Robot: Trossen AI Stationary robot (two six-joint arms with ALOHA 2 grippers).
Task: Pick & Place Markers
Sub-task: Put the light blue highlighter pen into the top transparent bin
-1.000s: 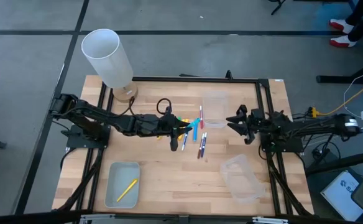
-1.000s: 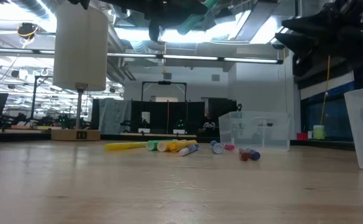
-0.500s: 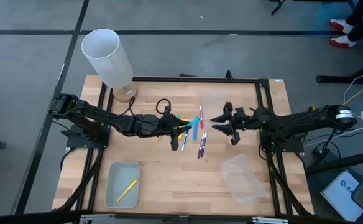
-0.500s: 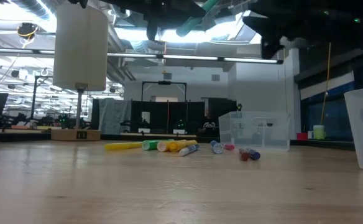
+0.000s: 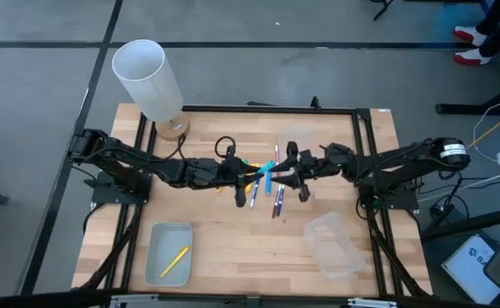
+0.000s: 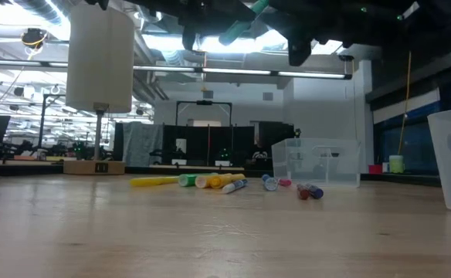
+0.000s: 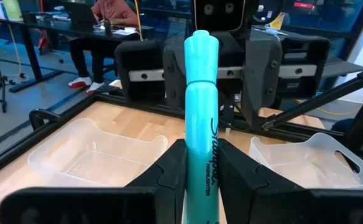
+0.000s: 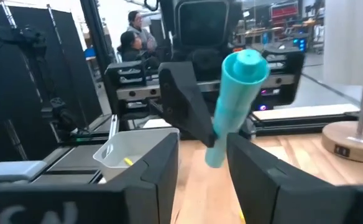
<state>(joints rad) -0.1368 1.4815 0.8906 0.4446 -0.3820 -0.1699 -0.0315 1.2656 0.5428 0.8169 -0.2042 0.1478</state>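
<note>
My left gripper [image 5: 247,177] hangs over the table's middle, shut on a teal marker [image 7: 200,93] whose capped end points toward the table's right. My right gripper [image 5: 287,175] faces it, open. In the right wrist view its fingers [image 8: 160,165] stand on either side of the teal marker's cap end [image 8: 243,68] without plainly touching it. Several more markers [image 5: 263,190] lie loose on the wood below both grippers, also seen as a row of markers [image 6: 225,183] in the low view. One yellow marker [image 5: 175,261] lies in a tray. My left gripper pinches the teal marker's barrel, low on its printed part [image 7: 201,177], between the two fingers. The fingers come level from the table's left and lie along the marker. The marker is lifted clear of the table and sticks out ahead of the fingertips.
A grey tray [image 5: 166,250] sits at the near left, a clear tray [image 5: 334,244] at the near right, and another clear tray [image 5: 300,137] stands far of centre, partly under the right arm. A white cylinder lamp [image 5: 147,79] stands at the far left corner. People [image 7: 107,12] sit beyond the table.
My right gripper has moved toward the table's left, from near the right side to just short of my left gripper, until its open fingers stand around the teal marker's cap end. My left gripper and its marker have kept still.
</note>
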